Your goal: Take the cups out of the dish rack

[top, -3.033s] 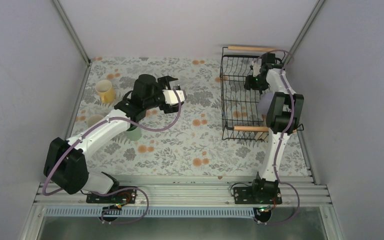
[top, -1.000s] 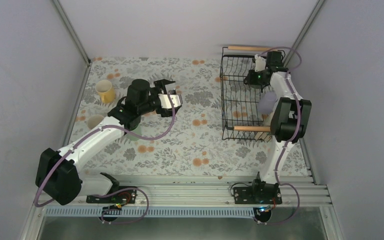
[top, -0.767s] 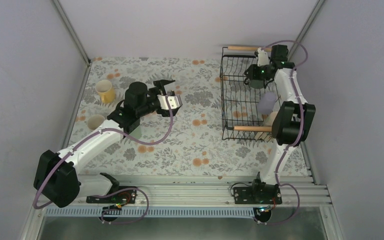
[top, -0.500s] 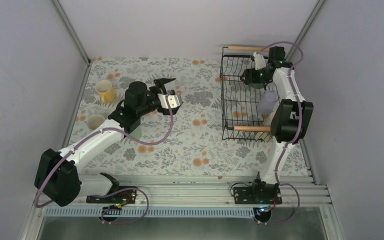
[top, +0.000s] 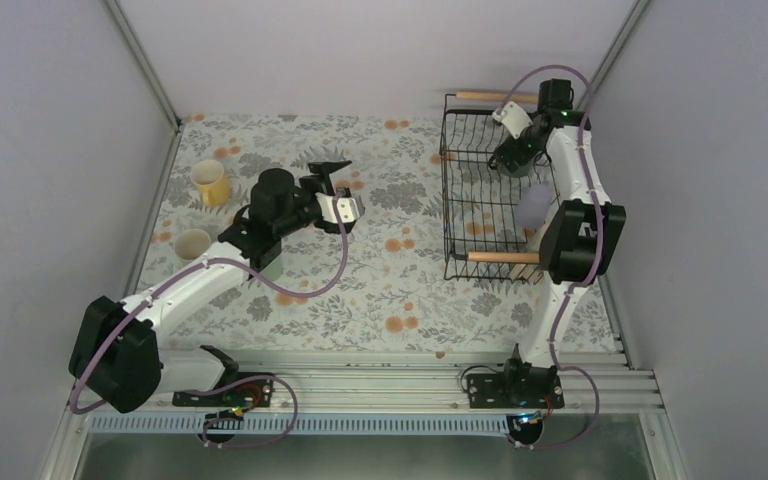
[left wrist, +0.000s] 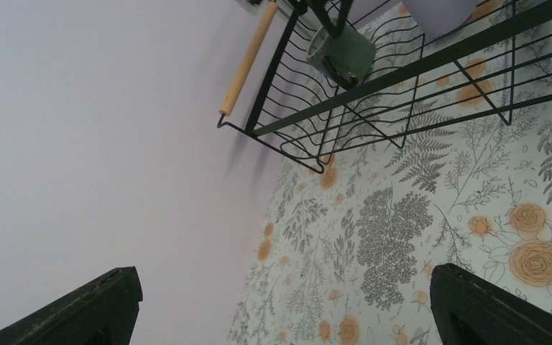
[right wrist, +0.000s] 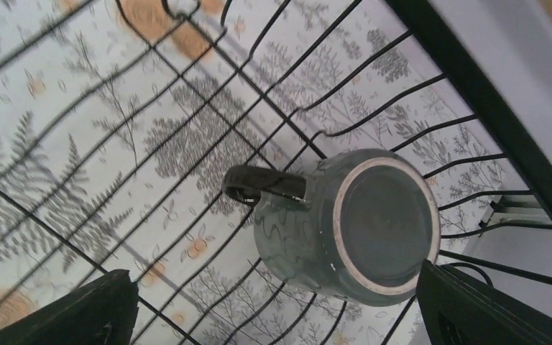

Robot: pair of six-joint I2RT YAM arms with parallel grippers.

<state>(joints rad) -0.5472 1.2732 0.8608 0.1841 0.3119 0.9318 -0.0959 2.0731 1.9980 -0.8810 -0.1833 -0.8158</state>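
Note:
The black wire dish rack point(top: 447, 190) stands at the far right. A dark green cup point(right wrist: 345, 223) lies in it, base towards my camera and handle to the left. It also shows in the left wrist view point(left wrist: 341, 50). My right gripper point(top: 508, 155) is open over the rack's far end, with the dark green cup ahead between its fingers point(right wrist: 280, 316), apart from them. A lavender cup point(top: 535, 205) and a beige one point(top: 537, 238) sit in the rack's right side. My left gripper point(top: 343, 188) is open and empty above the table's middle.
On the table at the left stand a yellow cup point(top: 208, 182), a beige cup point(top: 192, 243) and a mint green cup point(top: 268, 266), partly under my left arm. Grey walls close in the left, far and right sides. The rack's wooden handles point(top: 500, 257) lie at its near and far ends.
My right gripper has lifted and swung towards the rack's far end, turning over the dark green cup. My left arm has barely moved, gripper still open.

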